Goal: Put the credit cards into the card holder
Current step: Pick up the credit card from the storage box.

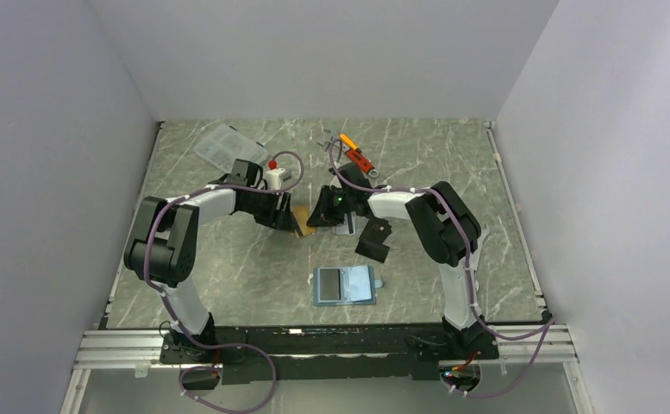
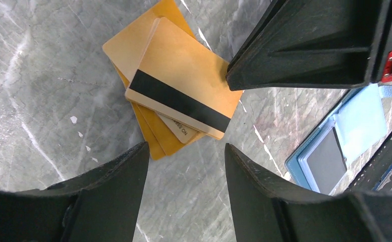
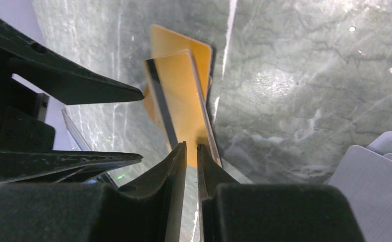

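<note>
Orange-gold credit cards [image 2: 133, 50] lie stacked, card holder [image 1: 345, 285] open at their 6 o'clock. Thin, stiff, slick, light, they likely want an edge pinch: right gripper [image 3: 192, 151] touches the striped top card [image 2: 183, 80] from 3 o'clock; left gripper [image 2: 186, 147] hovers spread at 9.

**Q:** How are the two arms posed?
**A:** The left arm [image 1: 163, 246] and right arm [image 1: 443, 226] rise from the bottom edge, bend at the elbow and reach inward. Their wrists nearly meet at frame centre.

**Q:** And the grippers?
**A:** The left gripper [image 2: 186, 146] points down with its fingers apart. The right gripper [image 3: 191, 145] has its fingers almost together, touching an orange card [image 3: 183, 96] near its edge.
</note>
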